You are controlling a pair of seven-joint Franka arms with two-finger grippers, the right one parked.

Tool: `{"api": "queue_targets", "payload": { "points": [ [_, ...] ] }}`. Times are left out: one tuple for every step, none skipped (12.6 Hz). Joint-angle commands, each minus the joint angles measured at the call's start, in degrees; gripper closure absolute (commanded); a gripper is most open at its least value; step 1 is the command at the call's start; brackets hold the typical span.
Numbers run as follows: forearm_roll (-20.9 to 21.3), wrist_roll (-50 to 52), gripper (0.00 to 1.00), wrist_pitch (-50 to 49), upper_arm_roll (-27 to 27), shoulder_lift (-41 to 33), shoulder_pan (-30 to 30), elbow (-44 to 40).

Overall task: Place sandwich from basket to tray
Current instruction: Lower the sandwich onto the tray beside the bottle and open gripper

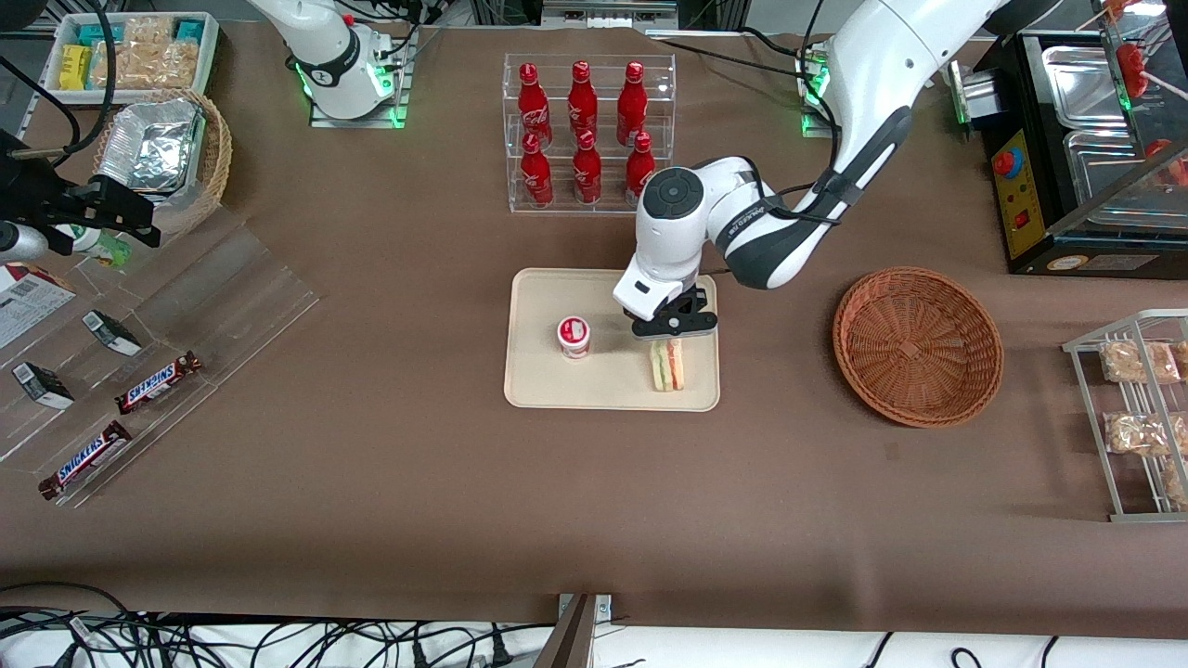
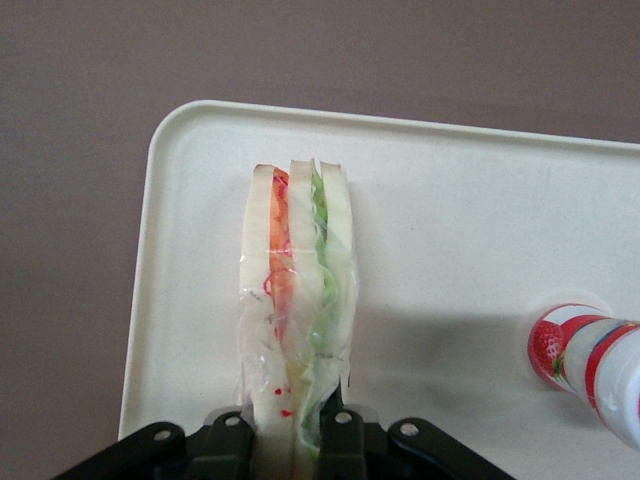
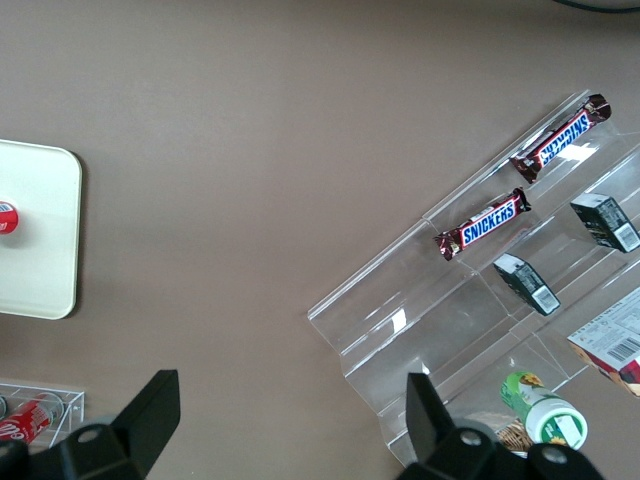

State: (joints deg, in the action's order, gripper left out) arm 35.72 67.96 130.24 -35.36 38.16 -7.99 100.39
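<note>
Left arm's end effector [image 1: 670, 336] sits low over the flat rectangular cream-beige tray [image 1: 538, 385], at the end of the tray nearer the working arm. Its black fingers [image 2: 340, 440] are pinched on one end of the small wedge-shaped sandwich in clear wrap [image 1: 666, 364], pale bread with green, red and orange layers. In the front view the sandwich is held on edge just over the tray, just nearer the camera than the end effector, close to the tray rim. In the wrist view the sandwich [image 2: 298, 310] runs from between the fingers out toward the tray's [image 2: 470, 220] rounded corner, layers upright, wrap crinkled near the grasp.

Small white cup with red lid [image 1: 574, 336] stands on the tray beside the sandwich, apart from it, toward the parked arm's end; also seen in the wrist view [image 2: 585, 358].

Round shallow reddish-brown woven wicker basket [image 1: 917, 345] sits on the brown table [image 1: 594, 501] toward the working arm's end, well apart from the tray, nothing visible inside it.

Clear rack of red bottles [image 1: 585, 130] stands farther from the camera than the tray.
</note>
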Motion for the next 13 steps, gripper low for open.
{"api": "queue_targets", "payload": {
  "points": [
    [1.99,1.74,0.78,0.36,-0.24,0.42,-0.18,-0.11],
    [1.99,1.74,0.78,0.36,-0.15,0.51,-0.61,-0.11],
    [2.33,1.91,0.78,0.36,-0.15,0.86,-0.97,-0.02],
    [2.86,2.52,0.78,0.36,-0.15,0.86,-0.97,-0.02],
    [3.13,2.87,0.76,0.36,-0.15,0.95,-1.06,-0.11],
    [3.22,2.88,0.53,0.28,-0.15,0.95,-1.14,-0.11],
    [3.22,2.79,0.12,0.28,-0.15,0.95,-1.15,-0.02],
    [3.22,2.62,0.03,0.28,-0.24,0.95,-1.15,-0.11],
    [3.22,2.44,0.00,0.10,-0.24,0.95,-1.15,-0.02],
    [3.22,2.35,0.00,-0.16,-0.24,0.77,-1.06,-0.02],
    [3.13,2.26,0.00,-0.42,-0.41,0.51,-0.88,-0.02],
    [3.04,2.35,0.00,-0.43,-0.59,-0.28,-0.36,-0.20],
    [2.08,2.26,0.00,-0.60,-0.76,-1.68,0.34,-0.20]
  ]
}}
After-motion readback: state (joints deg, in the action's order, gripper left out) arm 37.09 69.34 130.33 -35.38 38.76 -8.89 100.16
